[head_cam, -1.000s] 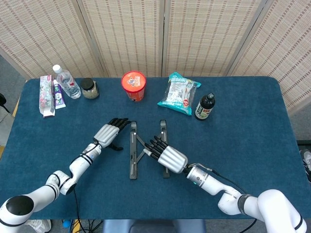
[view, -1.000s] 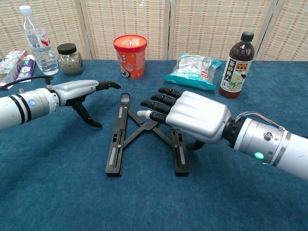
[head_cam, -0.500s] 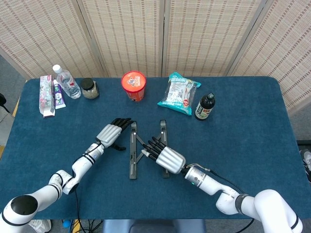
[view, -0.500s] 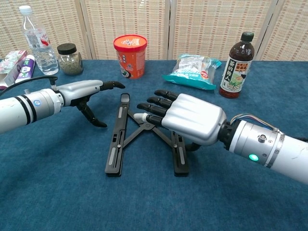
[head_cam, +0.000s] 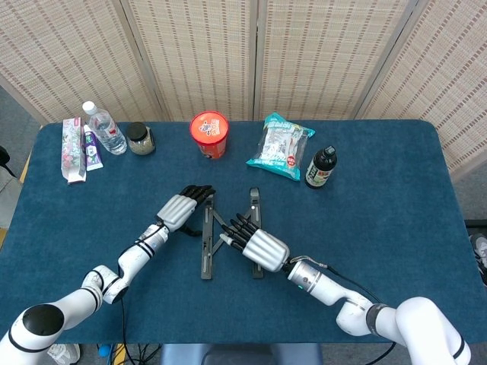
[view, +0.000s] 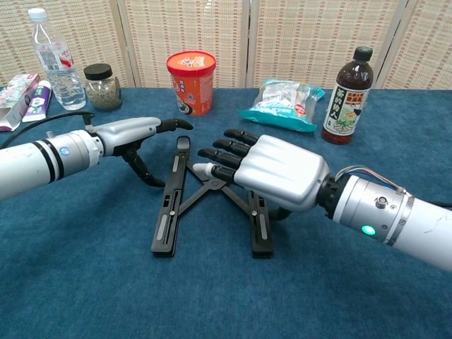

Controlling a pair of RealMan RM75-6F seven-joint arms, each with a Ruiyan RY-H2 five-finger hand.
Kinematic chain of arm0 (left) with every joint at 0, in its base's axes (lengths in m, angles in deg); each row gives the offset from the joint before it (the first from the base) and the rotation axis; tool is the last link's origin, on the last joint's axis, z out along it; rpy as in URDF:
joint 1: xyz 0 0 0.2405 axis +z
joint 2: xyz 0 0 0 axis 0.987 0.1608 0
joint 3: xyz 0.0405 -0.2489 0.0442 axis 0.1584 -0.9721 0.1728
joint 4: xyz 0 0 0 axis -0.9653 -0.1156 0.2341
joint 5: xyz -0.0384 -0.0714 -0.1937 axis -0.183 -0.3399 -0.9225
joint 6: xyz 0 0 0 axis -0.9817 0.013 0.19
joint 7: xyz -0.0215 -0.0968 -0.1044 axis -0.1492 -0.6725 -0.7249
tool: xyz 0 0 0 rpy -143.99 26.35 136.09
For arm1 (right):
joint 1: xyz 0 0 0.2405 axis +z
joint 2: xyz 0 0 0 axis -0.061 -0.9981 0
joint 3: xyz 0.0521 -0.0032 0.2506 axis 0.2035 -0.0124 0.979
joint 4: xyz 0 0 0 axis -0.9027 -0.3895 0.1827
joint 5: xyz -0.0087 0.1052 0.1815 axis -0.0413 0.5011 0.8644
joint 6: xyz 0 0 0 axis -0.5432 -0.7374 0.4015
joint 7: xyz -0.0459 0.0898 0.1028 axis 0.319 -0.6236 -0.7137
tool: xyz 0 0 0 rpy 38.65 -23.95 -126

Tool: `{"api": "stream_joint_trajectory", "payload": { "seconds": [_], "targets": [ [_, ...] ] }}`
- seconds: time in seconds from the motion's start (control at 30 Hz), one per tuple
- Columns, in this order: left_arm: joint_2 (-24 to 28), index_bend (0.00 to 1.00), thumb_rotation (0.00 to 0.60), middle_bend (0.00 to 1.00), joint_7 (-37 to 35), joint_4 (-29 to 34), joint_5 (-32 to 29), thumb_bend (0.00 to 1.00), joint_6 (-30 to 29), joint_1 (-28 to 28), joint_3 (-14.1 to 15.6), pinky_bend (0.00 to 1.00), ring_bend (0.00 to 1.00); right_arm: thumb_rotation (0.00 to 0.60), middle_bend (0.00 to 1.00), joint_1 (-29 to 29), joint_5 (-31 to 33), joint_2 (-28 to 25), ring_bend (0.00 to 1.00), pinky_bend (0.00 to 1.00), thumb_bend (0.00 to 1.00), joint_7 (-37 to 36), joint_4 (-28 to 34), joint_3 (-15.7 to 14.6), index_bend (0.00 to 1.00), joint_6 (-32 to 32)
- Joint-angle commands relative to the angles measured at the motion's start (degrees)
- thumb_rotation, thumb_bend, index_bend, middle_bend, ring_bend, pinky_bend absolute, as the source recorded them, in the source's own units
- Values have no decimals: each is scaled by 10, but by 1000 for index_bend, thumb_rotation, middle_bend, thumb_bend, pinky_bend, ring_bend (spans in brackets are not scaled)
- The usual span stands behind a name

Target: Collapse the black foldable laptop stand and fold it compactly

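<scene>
The black laptop stand (head_cam: 206, 251) lies flat on the blue table, two long rails joined by a crossed link (view: 203, 193). My left hand (head_cam: 182, 208) is beside the far end of the left rail (view: 166, 219), fingers stretched over the rail's tip and thumb pointing down close to its outer side; it holds nothing. My right hand (view: 279, 171) lies palm down over the right rail (view: 260, 236), its fingers reaching across the link. Its thumb is hidden under the palm. The covered part of the right rail does not show.
Along the far edge stand a water bottle (head_cam: 103, 129), toothpaste boxes (head_cam: 76, 150), a small jar (head_cam: 140, 139), a red cup (head_cam: 209, 134), a snack bag (head_cam: 280, 147) and a dark bottle (head_cam: 320, 167). Folding screens close off the back.
My left hand has moved right, up to the left rail's far end. My right hand has stayed over the link. The rails stand as far apart as before.
</scene>
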Motion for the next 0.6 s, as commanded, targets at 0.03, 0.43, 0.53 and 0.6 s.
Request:
{"api": "stream_joint_trajectory", "payload": {
  "seconds": [0.03, 0.43, 0.53, 0.6],
  "targets": [
    [-1, 0, 600, 0, 0, 0, -1, 115, 0, -1, -1, 6, 0, 600, 0, 1, -1, 2, 0, 0, 0, 0, -3, 1, 0, -1],
    [-2, 0, 600, 0, 2, 6, -1, 115, -4, -5, -2, 7, 0, 600, 0, 9, -1, 18, 0, 0, 0, -1, -22, 7, 0, -8],
    [0, 0, 600, 0, 3, 10, 0, 115, -5, -7, -2, 7, 0, 600, 0, 12, -1, 22, 0, 0, 0, -2, -27, 9, 0, -9],
    [1, 0, 600, 0, 4, 13, 0, 115, -5, -7, -2, 5, 0, 600, 0, 14, -3, 25, 0, 0, 0, -2, -31, 10, 0, -12]
  ]
}}
